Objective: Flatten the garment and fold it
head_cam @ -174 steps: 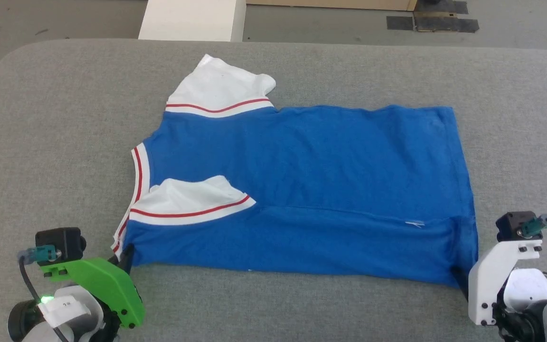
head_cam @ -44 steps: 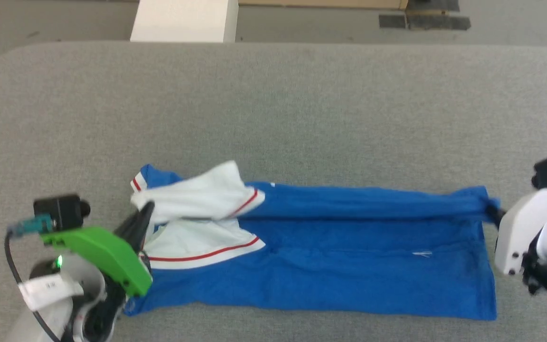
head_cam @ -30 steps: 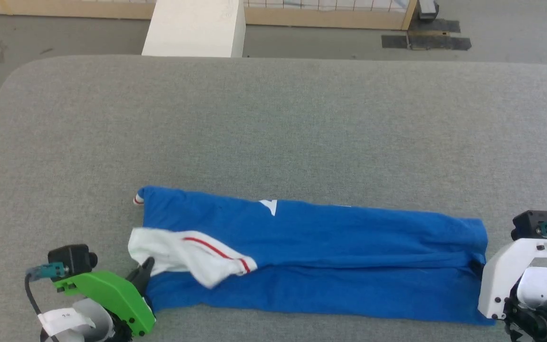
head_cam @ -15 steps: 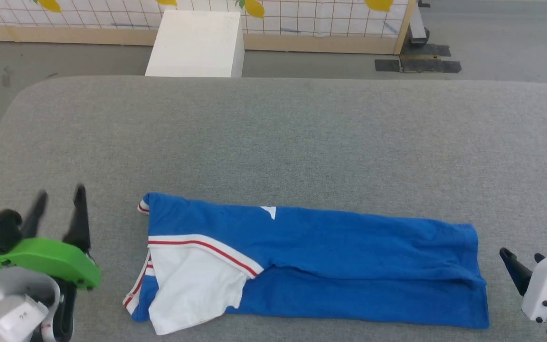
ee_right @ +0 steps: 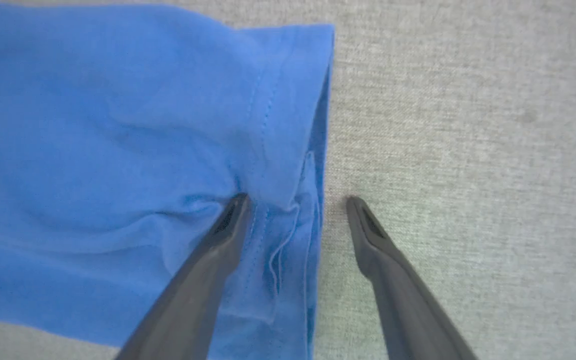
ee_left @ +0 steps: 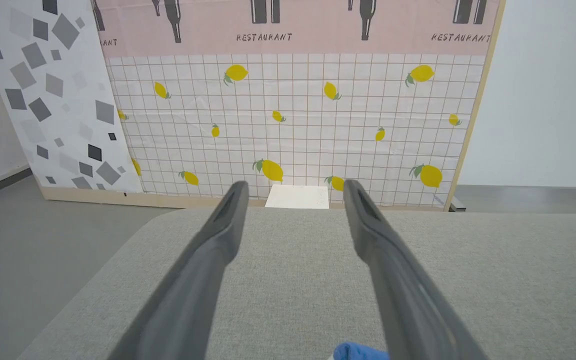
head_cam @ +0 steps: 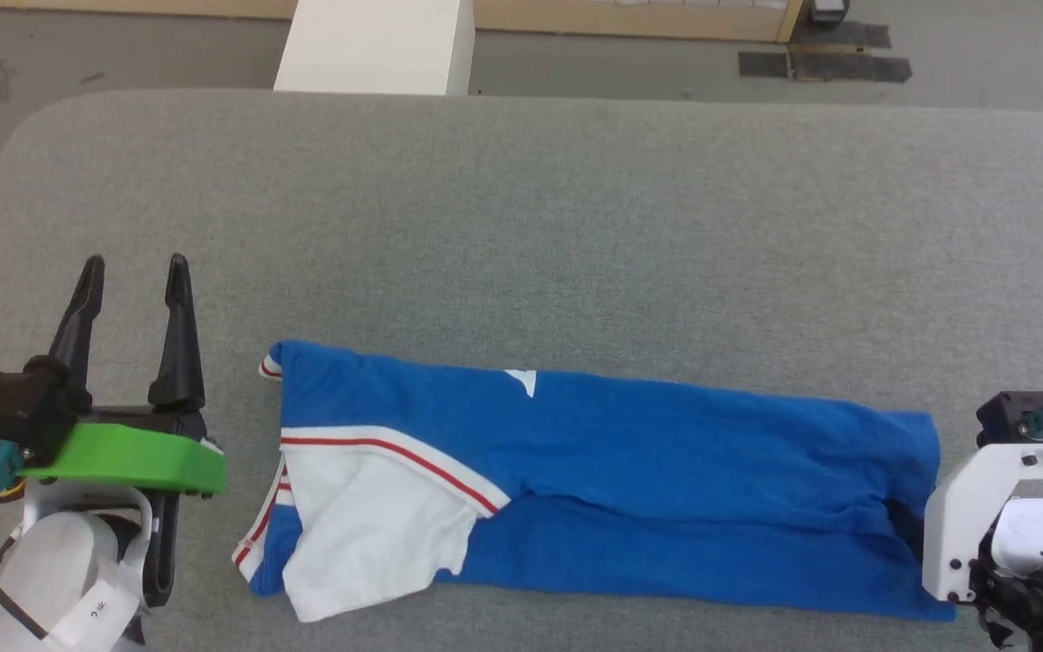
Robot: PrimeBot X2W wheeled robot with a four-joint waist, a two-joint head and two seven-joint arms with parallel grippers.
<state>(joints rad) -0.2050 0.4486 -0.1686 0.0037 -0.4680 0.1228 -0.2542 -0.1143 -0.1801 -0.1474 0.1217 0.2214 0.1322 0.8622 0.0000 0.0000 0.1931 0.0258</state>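
The garment [head_cam: 666,453], a royal-blue shirt, lies folded lengthwise into a long band across the near part of the grey table [head_cam: 521,226]. One white sleeve [head_cam: 368,525] with red-and-white trim lies on top at its left end. My left gripper [head_cam: 134,263] stands open to the left of the collar end, clear of the cloth and holding nothing. The left wrist view shows its fingers spread [ee_left: 293,185] over bare table, with a scrap of blue garment [ee_left: 353,351] at the bottom edge. My right gripper [ee_right: 295,200] is open astride the hem of the garment [ee_right: 118,125], one finger on the blue cloth and one on the table.
A white box [head_cam: 375,45] stands on the floor beyond the table's far edge. A lemon-patterned wall panel [ee_left: 293,115] rises behind it. The table's rounded left corner is near my left arm. The right arm's white wrist mount [head_cam: 974,516] sits at the garment's right end.
The left gripper has opened and let go of the garment; the right one was already open. The left one has drawn off to the left and risen. The white sleeve has dropped flat onto the folded band. The head camera has shifted.
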